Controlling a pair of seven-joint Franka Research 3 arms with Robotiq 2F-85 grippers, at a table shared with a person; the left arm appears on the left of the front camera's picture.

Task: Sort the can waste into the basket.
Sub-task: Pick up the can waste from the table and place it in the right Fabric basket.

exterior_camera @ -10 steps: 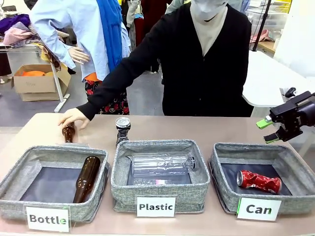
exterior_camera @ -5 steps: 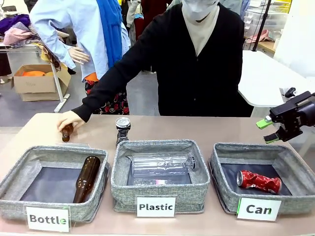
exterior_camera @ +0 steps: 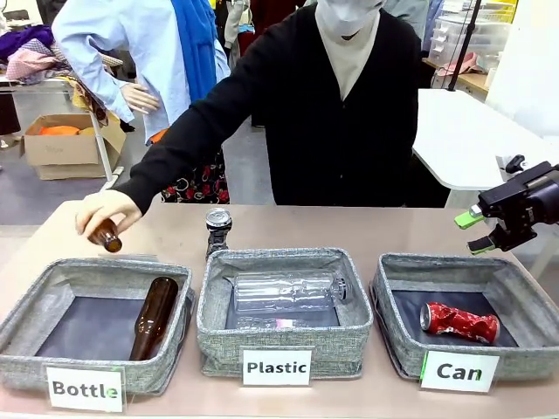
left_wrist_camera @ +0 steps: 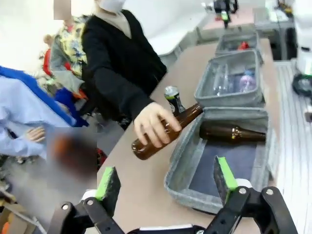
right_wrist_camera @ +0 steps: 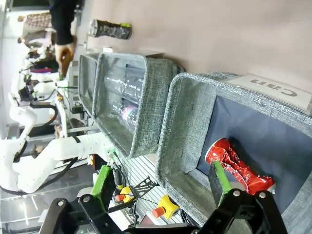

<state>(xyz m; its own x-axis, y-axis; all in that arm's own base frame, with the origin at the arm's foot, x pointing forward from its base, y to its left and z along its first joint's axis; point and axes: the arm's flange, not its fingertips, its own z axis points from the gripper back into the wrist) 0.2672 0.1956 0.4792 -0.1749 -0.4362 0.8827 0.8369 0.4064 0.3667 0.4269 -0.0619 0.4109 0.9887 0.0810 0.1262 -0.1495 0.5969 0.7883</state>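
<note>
The red crushed can (exterior_camera: 459, 322) lies inside the grey "Can" basket (exterior_camera: 524, 292) at the right; the right wrist view shows it too, red can (right_wrist_camera: 238, 166) in that basket (right_wrist_camera: 185, 126). The black and silver can (exterior_camera: 217, 229) stands upright on the table behind the "Plastic" basket, also as the can (left_wrist_camera: 173, 99) in the left wrist view. My right gripper (exterior_camera: 478, 231) hangs open above the Can basket's far right corner, holding nothing. My left gripper (left_wrist_camera: 163, 178) is open and empty, short of the Bottle basket.
The person's hand (exterior_camera: 106, 212) holds a brown bottle (exterior_camera: 106, 236) above the "Bottle" basket (exterior_camera: 52, 292), which holds another brown bottle (exterior_camera: 154, 316). The "Plastic" basket (exterior_camera: 284, 345) in the middle contains clear bottles (exterior_camera: 288, 291).
The person's hand lifted the brown bottle off the table and brought it over the Bottle basket's far edge. My right gripper has not moved.
</note>
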